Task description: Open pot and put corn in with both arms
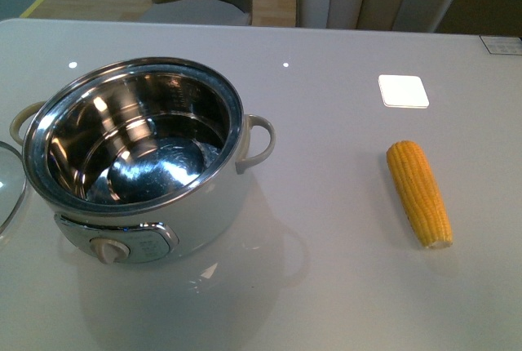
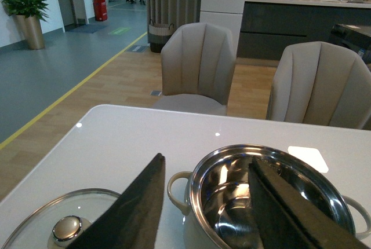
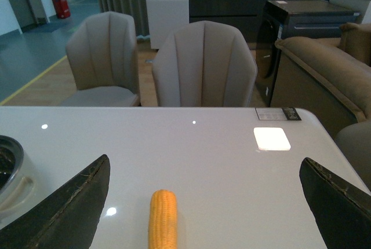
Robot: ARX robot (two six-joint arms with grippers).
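The cream-white pot (image 1: 139, 163) stands open on the left of the white table, its steel inside empty. Its glass lid (image 1: 8, 184) lies flat on the table to its left, and shows in the left wrist view (image 2: 64, 226) with a steel knob. The yellow corn (image 1: 418, 193) lies on the table to the right, apart from the pot. Neither arm shows in the front view. My left gripper (image 2: 206, 165) is open and empty, short of the pot. My right gripper (image 3: 206, 171) is open and empty, with the corn (image 3: 162, 220) lying on the table ahead of it.
A bright white square (image 1: 403, 91) of light lies on the table behind the corn. A small label (image 1: 502, 44) sits at the table's far right edge. Padded chairs (image 3: 203, 66) stand behind the table's far edge.
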